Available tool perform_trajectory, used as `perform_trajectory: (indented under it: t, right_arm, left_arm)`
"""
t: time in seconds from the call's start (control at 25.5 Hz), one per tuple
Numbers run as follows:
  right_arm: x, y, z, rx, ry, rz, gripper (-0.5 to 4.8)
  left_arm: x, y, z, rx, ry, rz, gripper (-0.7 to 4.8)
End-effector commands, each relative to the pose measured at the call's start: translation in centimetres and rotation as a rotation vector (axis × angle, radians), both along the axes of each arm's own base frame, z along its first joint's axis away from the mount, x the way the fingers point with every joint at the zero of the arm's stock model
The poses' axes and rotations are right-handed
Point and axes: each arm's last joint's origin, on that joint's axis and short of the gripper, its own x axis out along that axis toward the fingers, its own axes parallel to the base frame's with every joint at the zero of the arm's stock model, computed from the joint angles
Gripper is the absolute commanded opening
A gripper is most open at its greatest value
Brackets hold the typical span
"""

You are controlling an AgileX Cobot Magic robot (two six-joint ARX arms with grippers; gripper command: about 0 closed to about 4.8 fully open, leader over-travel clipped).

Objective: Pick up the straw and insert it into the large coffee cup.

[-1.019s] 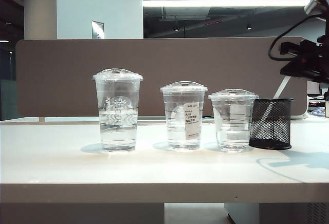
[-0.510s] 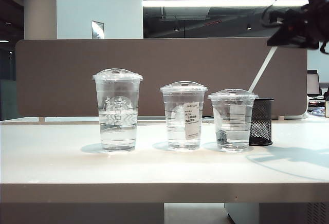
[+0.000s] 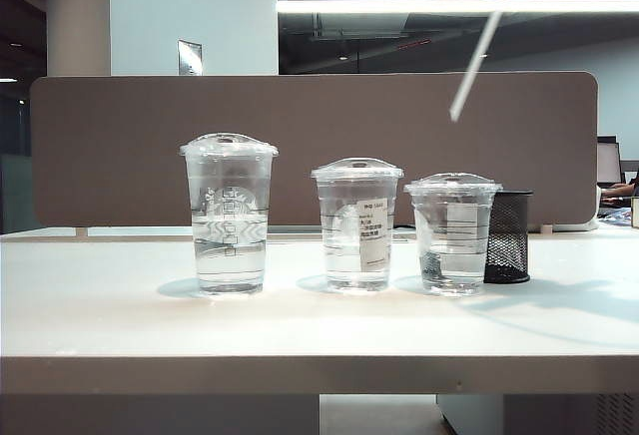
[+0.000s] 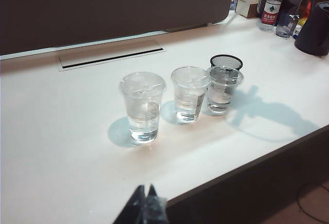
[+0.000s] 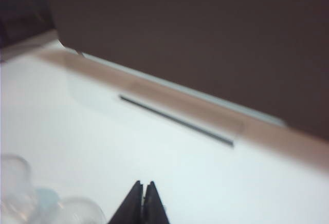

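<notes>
Straw [image 3: 483, 44] hangs tilted, top cut off; right gripper [image 5: 143, 199] closed, grip unseen. Left gripper [image 4: 145, 203] closed, empty.

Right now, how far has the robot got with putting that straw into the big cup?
Done: the straw is out of the mesh holder and hangs tilted high in the air. In hand: the shut right gripper apparently carries it, out of the exterior view. The left gripper waits shut, apart. Left: getting it through the large coffee cup lid.
</notes>
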Motion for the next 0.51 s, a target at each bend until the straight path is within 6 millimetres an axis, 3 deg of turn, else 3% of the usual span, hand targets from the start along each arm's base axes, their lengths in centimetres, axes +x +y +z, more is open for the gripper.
perform_trajectory:
  t: [0.04,0.16,0.24,0.51]
  right_arm:
    - [-0.8,0.8,2.8,0.007,-0.061,0.07,0.12]
    - [-1.4,2.2,4.9,0.013,-0.111,0.122,0.13]
    - [-1.7,4.2,6.2,0.021,-0.139,0.19,0.13]
    - [-0.9,9.3,5.9,0.016,-0.092,0.305,0.13]
  left_arm:
    - [0.0,0.0,0.1,0.0,-0.009,-0.003,-0.04]
    - [0.0,0.0,0.1,0.0,-0.009,-0.003,-0.04]
    - [0.0,0.0,0.1,0.0,-0.009,-0.003,-0.04]
    - [0.0,0.0,0.1,0.0,-0.009,-0.003,-0.04]
